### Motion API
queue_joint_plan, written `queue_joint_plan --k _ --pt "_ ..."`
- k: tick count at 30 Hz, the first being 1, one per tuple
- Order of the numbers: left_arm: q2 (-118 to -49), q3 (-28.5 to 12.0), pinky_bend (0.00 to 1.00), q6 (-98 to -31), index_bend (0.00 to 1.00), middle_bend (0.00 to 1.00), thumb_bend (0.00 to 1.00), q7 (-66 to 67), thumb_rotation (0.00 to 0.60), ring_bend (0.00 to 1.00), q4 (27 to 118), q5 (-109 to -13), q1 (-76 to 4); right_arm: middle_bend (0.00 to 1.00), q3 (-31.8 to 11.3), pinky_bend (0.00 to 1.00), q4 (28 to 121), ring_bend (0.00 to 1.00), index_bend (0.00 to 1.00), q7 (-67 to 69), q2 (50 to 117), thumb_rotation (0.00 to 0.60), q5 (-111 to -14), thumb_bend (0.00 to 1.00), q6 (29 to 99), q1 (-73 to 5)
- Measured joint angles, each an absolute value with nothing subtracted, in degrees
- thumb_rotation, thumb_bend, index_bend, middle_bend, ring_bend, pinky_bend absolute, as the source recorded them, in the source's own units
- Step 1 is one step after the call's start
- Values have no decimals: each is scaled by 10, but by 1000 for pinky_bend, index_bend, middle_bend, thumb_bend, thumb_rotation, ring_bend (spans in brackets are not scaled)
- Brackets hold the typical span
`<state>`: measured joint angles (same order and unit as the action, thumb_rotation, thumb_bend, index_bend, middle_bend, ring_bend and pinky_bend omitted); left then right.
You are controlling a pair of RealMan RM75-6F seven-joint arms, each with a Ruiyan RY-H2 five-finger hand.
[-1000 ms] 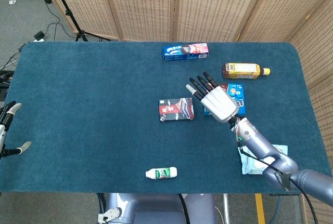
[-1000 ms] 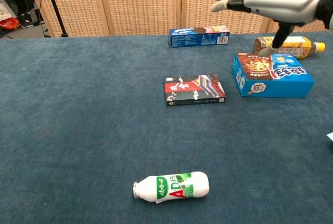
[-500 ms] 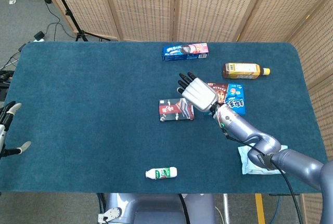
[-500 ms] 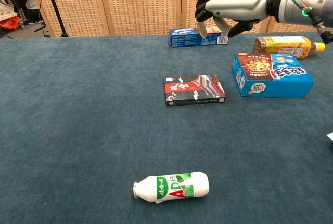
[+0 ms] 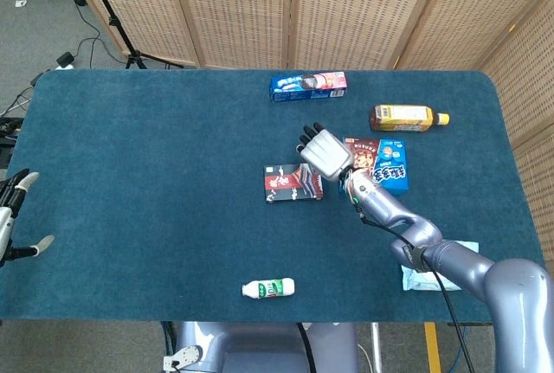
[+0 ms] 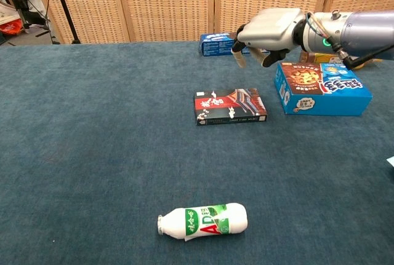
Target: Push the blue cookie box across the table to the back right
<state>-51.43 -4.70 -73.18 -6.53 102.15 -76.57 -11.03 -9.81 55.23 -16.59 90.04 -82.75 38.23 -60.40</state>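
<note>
Head view shows the blue cookie box lying flat on the right half of the table, in front of the brown bottle and to the right of the dark red box. Its long axis runs roughly left to right. The right hand hangs just beside the box's left end, holding nothing, fingers loosely curled downward in the chest view, so the box lies to that hand's right. The left hand, empty with fingers apart, sits at the far left edge, well apart. A push from this side would likely drive the box rightward and back.
</note>
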Motion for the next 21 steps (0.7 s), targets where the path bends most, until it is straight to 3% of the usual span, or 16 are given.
queue_joint_plan --k 9,21 --pt "-515 -48 0 -733 0 0 203 -64 600 0 1022 -763 -110 310 -83 211 506 166 392 -190 930 600 -776 1000 330 -602" --pt "-513 -46 0 -739 0 0 204 -69 600 0 1023 -771 -107 314 -62 216 516 168 392 -221 906 600 -745 1000 330 -571"
